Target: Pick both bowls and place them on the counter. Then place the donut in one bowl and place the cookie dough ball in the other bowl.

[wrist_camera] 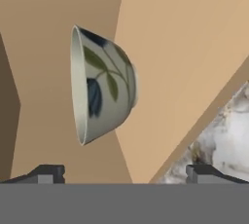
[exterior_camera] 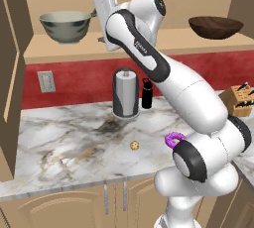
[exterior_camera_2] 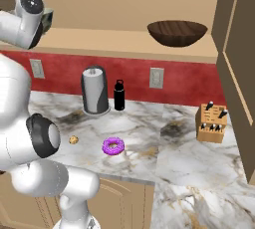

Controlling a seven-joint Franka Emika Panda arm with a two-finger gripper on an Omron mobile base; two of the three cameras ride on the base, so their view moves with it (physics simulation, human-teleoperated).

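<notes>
The pale grey-green bowl (exterior_camera: 64, 26) stands on the tan shelf at the left, and in the hand view this bowl (wrist_camera: 102, 86) appears rolled on its side with leaf patterns. My gripper (exterior_camera: 96, 26) hovers just right of it, open, with nothing between the fingertips (wrist_camera: 46, 173). The dark brown wooden bowl (exterior_camera: 216, 26) rests on the same shelf at the right, also clear as the wooden bowl (exterior_camera_2: 177, 33). On the marble counter (exterior_camera: 59, 142) lie the purple donut (exterior_camera_2: 113, 146) and the small tan cookie dough ball (exterior_camera_2: 73, 139). My arm half hides the donut (exterior_camera: 174, 139).
A paper towel holder (exterior_camera: 126, 93) and a black bottle (exterior_camera: 147, 93) stand at the back of the counter. A knife block (exterior_camera_2: 212, 122) sits at the right. Cabinet walls flank the shelf on both sides.
</notes>
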